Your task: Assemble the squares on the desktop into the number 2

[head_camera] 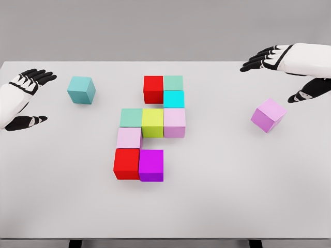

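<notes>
White table (217,206), nine coloured cubes clustered mid-table, two strays.
Teal cube (81,90) sits far left near the left hand (20,101), lilac cube (268,115), tilted, right near the right hand (289,64); both hands' fingers spread, holding nothing.

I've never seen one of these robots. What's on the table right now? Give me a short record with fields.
surface: white table
assembled cluster: nine touching cubes mid-table, from the top red cube down to the magenta cube
loose cubes: teal cube at the left; pink cube at the right, sitting turned at an angle
left hand: open, holding nothing, over the table's left edge
right hand: open, holding nothing, near the far right corner
</notes>
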`<state>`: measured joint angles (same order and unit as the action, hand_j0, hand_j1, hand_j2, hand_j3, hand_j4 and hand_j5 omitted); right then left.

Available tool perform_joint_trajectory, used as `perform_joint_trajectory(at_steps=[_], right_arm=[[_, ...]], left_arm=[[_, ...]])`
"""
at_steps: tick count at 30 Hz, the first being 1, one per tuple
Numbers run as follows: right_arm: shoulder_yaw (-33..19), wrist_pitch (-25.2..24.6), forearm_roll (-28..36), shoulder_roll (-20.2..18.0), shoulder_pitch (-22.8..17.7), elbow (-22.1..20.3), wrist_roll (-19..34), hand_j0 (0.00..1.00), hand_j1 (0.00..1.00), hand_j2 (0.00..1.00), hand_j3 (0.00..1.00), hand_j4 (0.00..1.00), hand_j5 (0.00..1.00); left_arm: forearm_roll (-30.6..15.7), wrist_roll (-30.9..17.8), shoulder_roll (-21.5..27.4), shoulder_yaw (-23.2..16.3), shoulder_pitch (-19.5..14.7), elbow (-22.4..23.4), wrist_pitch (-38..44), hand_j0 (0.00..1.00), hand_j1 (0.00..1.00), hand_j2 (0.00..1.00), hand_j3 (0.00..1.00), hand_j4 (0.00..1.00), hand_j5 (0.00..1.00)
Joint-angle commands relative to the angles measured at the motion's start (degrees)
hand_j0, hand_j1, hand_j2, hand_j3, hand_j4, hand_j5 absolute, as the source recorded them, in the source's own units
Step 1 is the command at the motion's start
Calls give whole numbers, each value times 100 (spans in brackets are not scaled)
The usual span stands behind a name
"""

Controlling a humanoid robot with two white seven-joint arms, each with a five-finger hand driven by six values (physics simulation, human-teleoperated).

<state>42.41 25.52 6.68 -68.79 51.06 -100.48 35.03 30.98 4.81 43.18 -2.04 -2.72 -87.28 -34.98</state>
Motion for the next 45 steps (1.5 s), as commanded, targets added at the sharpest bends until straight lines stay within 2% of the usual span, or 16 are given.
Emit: perform_joint_trajectory(at_steps=[1, 5, 10, 13, 15, 16, 17, 18, 20, 22, 26, 30, 34, 36, 42, 45], right_arm=[[-5, 172, 35, -29, 0, -7, -3, 100, 100, 100, 100, 100, 100], [-13, 691, 61, -91, 0, 2, -3, 100, 100, 100, 100, 100, 100], [-13, 779, 53, -126, 18, 2, -3, 100, 100, 100, 100, 100, 100], [56, 948, 52, -592, -35, 2, -3, 100, 100, 100, 100, 100, 100], [39, 928, -175, -513, -158, 2, -3, 100, 100, 100, 100, 100, 100], [4, 447, -675, -416, -158, 20, -3, 100, 100, 100, 100, 100, 100], [4, -108, -1256, -302, -158, 46, -3, 100, 100, 100, 100, 100, 100], [4, -267, -1529, -144, -149, 151, -3, 100, 100, 100, 100, 100, 100], [4, -250, -1644, 480, -149, 1178, -3, 100, 100, 100, 100, 100, 100], [39, -30, -1653, 753, -149, 1821, -3, 100, 100, 100, 100, 100, 100], [39, 119, -2162, 885, -114, 2191, -3, 100, 100, 100, 100, 100, 100], [57, 550, -2189, 990, -132, 2235, -3, 100, 100, 100, 100, 100, 100], [145, 796, -2206, 1166, -141, 2235, -3, 100, 100, 100, 100, 100, 100], [259, 805, -2294, 1263, -141, 2235, -3, 100, 100, 100, 100, 100, 100], [417, 814, -2373, 1351, -141, 2278, -3, 100, 100, 100, 100, 100, 100], [742, 814, -2373, 1447, -132, 2586, -3, 100, 100, 100, 100, 100, 100]], left_arm=[[-40, 3, 6, 2, 0, 0, -2, 100, 100, 100, 100, 100, 100], [-31, 3, -2, 2, 0, -9, -2, 100, 100, 100, 100, 100, 100], [-40, -6, 6, 160, -18, 27, -2, 100, 100, 100, 100, 100, 100], [-57, -234, 33, 291, -53, 18, -2, 100, 100, 100, 100, 100, 100], [-66, -472, 33, 485, -53, 9, -2, 100, 100, 100, 100, 100, 100], [-66, -603, 41, 564, -53, 18, -2, 100, 100, 100, 100, 100, 100], [-118, -796, 50, 564, -53, 18, -2, 100, 100, 100, 100, 100, 100], [-189, -1077, 50, 573, -79, -8, -2, 100, 100, 100, 100, 100, 100], [-1075, -2438, 156, 582, -123, -53, -2, 100, 100, 100, 100, 100, 100], [-1920, -3863, 349, 591, -132, -149, -2, 100, 100, 100, 100, 100, 100], [-2281, -3981, 297, 573, -632, -632, -2, 100, 100, 100, 100, 100, 100], [-1991, -3981, -143, 477, -1327, -817, 2757, 100, 100, 100, 100, 100, 100], [-260, -3981, -1136, 336, -1591, -826, 5131, 100, 100, 100, 100, 100, 100], [101, -3981, -1171, -199, -1652, -817, 5493, 100, 100, 100, 100, 100, 100], [136, -3981, -723, -1298, -2329, -782, 5475, 100, 100, 100, 100, 100, 100], [127, -3981, -380, -2036, -2592, -782, 5449, 100, 100, 100, 100, 100, 100]])
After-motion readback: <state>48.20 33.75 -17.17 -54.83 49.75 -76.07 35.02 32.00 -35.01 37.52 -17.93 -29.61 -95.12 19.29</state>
